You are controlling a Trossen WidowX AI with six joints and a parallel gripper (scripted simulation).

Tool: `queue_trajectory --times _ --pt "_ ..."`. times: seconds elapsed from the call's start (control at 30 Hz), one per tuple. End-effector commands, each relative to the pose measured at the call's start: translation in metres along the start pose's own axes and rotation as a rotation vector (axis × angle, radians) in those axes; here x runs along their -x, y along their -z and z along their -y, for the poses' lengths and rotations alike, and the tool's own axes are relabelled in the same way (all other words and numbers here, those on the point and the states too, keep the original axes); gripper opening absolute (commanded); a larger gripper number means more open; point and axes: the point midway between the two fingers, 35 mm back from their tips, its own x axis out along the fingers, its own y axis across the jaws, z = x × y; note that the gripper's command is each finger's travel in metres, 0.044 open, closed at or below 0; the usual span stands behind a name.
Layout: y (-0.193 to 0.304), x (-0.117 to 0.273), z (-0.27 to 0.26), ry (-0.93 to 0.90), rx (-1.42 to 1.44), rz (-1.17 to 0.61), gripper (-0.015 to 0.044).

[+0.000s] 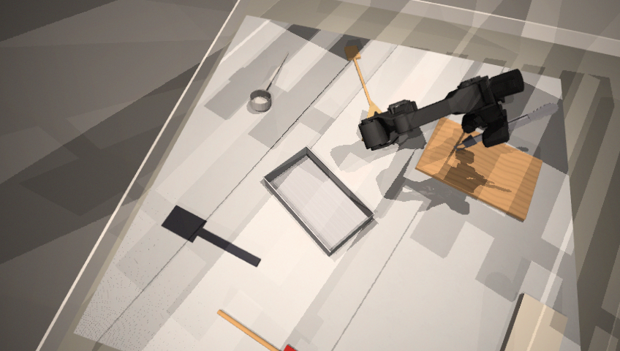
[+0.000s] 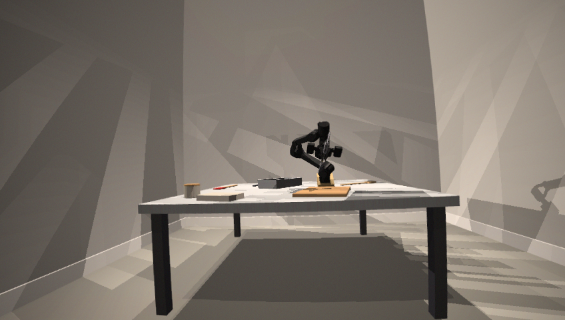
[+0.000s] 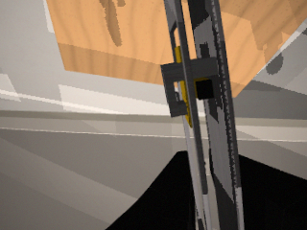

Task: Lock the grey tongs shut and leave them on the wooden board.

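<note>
Your arm (image 1: 435,113) (image 2: 307,141) reaches over the table (image 1: 304,278) (image 2: 297,207). The roasting tin (image 1: 268,186) (image 2: 269,183) sits well apart from your gripper (image 1: 476,132) (image 2: 324,151) (image 3: 199,168). Below the gripper lies the wooden board (image 1: 515,173) (image 2: 322,193) (image 3: 110,53). Your fingers are clamped on the grey tongs (image 1: 528,118) (image 2: 326,145) (image 3: 224,158), held above the board.

Roasting tin (image 1: 275,194) (image 2: 268,183) between wooden board (image 1: 513,182) (image 2: 322,193) and dark spatula (image 1: 184,223) (all on table (image 1: 391,278) (image 2: 297,207)).

board (image 1: 487,173) (image 2: 321,193) (image 3: 110,53) — grained wood | tongs (image 1: 532,113) (image 3: 223,144) — grey, metallic-looking | arm (image 1: 435,113) (image 2: 309,139) — matt black
</note>
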Motion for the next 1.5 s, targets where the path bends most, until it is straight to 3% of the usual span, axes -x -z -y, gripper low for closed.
queue_trajectory --times 0.0,1.47 --pt "-0.0038 -0.0008 -0.0011 -0.002 -0.057 -0.014 -0.0150" --pt "-0.0114 -0.0024 -0.0015 0.004 -0.152 -0.029 -0.0150"
